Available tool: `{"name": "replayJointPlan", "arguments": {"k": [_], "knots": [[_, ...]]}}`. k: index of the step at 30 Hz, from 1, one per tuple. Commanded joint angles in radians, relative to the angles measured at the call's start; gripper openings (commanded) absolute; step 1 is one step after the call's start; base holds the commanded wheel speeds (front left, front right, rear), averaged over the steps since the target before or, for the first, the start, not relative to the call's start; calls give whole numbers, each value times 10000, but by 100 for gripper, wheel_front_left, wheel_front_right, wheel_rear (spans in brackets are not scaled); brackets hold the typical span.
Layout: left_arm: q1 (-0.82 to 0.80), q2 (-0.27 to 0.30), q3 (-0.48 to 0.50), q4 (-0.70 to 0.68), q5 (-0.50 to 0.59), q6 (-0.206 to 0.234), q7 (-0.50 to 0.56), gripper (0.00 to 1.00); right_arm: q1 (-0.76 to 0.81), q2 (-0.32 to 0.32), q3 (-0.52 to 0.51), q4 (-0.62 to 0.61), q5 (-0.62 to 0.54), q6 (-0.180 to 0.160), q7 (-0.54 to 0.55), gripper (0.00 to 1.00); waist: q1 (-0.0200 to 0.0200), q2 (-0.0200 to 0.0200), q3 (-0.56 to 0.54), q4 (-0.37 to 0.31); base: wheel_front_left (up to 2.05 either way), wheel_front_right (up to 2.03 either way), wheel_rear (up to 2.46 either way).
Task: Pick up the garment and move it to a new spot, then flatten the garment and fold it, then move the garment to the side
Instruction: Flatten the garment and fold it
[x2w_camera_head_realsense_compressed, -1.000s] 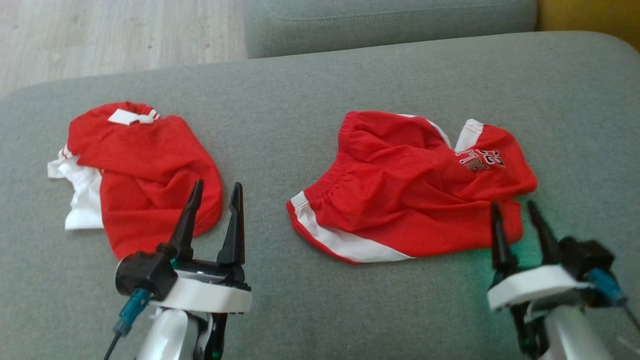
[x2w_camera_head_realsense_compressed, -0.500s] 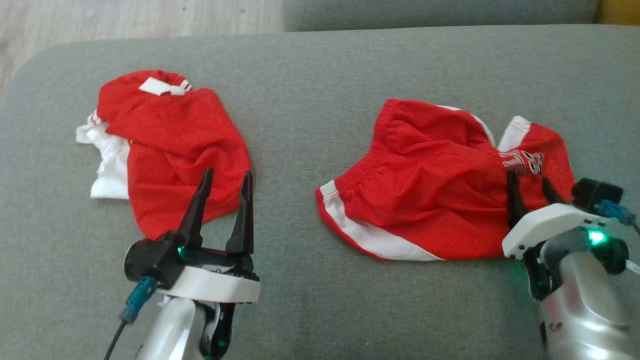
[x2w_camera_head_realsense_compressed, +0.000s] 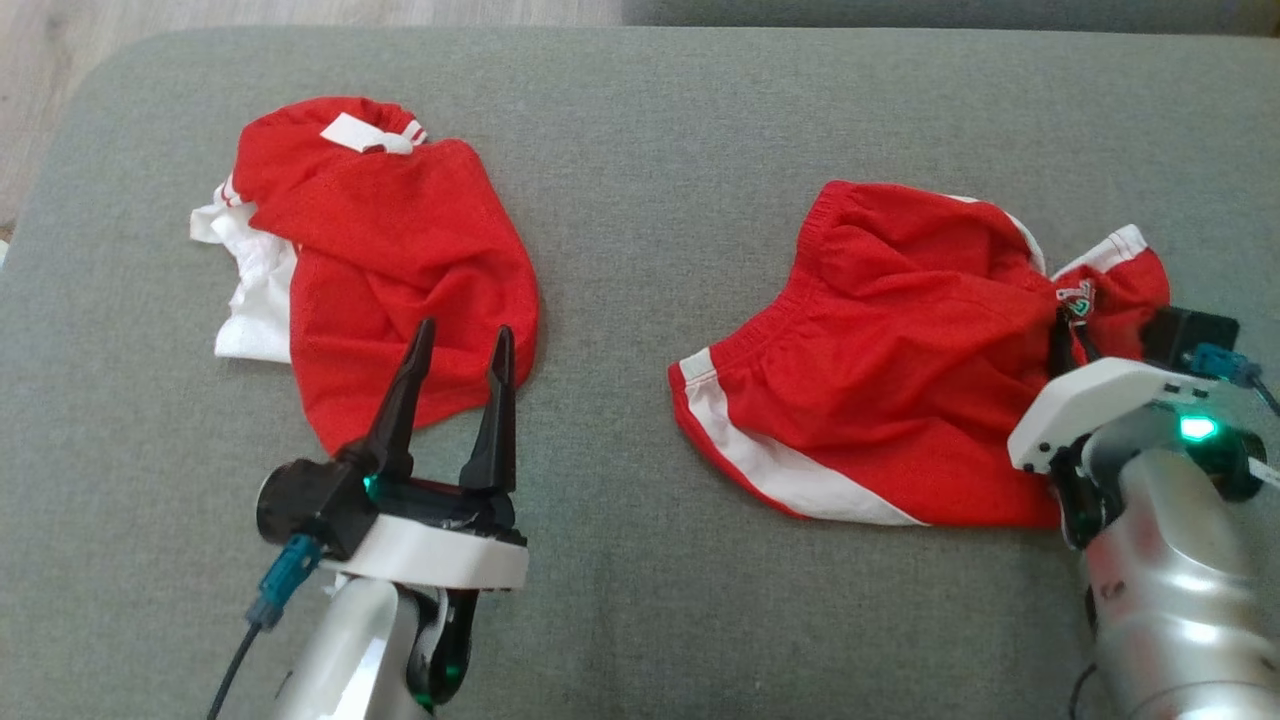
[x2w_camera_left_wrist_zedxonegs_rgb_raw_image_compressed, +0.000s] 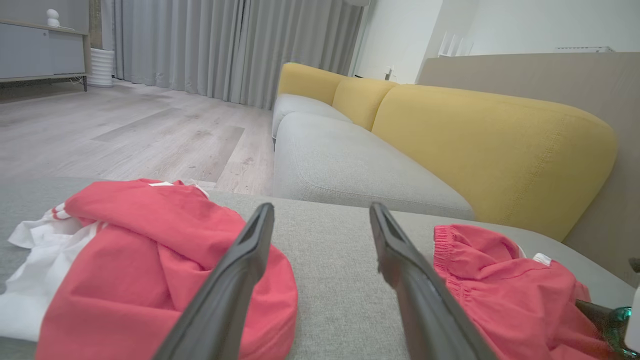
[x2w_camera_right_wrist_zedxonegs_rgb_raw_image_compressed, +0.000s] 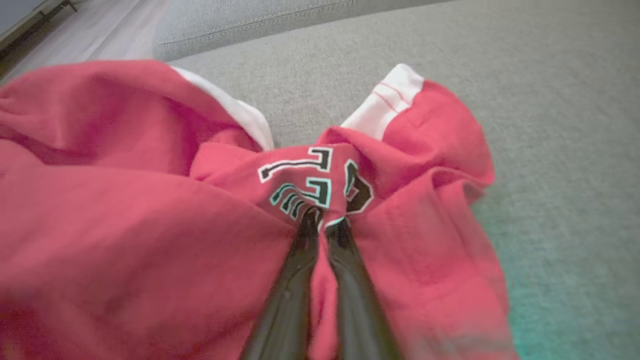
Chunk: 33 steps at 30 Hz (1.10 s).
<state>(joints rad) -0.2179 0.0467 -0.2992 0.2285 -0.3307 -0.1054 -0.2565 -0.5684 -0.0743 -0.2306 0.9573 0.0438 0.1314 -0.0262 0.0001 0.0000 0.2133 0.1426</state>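
shorts (x2w_camera_head_realsense_compressed: 880, 350) lie bunched on the right of the sofa (x2w_camera_head_realsense_compressed: 640, 150), right fingers (x2w_camera_right_wrist_zedxonegs_rgb_raw_image_compressed: 292, 290) pinched tight on one thin fold by the lettering (x2w_camera_right_wrist_zedxonegs_rgb_raw_image_compressed: 315, 182), so it might slip on the lift, and the wide, empty left fingers (x2w_camera_head_realsense_compressed: 405, 390) could snag the other top (x2w_camera_head_realsense_compressed: 400, 260).

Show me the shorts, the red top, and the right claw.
shorts (x2w_camera_head_realsense_compressed: 880, 370), head view, middle of the red front.
top (x2w_camera_head_realsense_compressed: 400, 260), head view, middle of its red cloth.
right claw (x2w_camera_right_wrist_zedxonegs_rgb_raw_image_compressed: 324, 222), right wrist view, between its tips, shut on lettered cloth.
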Motion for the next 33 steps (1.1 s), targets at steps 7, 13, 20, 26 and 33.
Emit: {"name": "replayJointPlan", "arguments": {"k": [7,13,20,26,33], "knots": [[-429,36,111,-342,-173,127,-53,100,-1432,220,128,-450,-985,-7,-526,0,-1,0,65,238,0,0,0],[-576,36,-43,-443,-340,200,-53,100,-2766,-94,266,-579,-1694,-7,-423,0,-1,0,283,622,0,0,0],[-703,36,-250,-537,-521,275,-53,100,-3859,-519,286,-280,-2340,-7,-486,0,-1,0,510,1068,0,0,0],[-737,35,-319,-578,-613,352,-53,100,-4228,-735,353,585,-3143,-7,-294,100,-1,0,611,1273,0,0,0],[-696,35,-100,-562,-507,395,-53,100,-4079,-588,179,1209,-3170,-7,-902,100,-1,0,337,866,0,0,0]]}}
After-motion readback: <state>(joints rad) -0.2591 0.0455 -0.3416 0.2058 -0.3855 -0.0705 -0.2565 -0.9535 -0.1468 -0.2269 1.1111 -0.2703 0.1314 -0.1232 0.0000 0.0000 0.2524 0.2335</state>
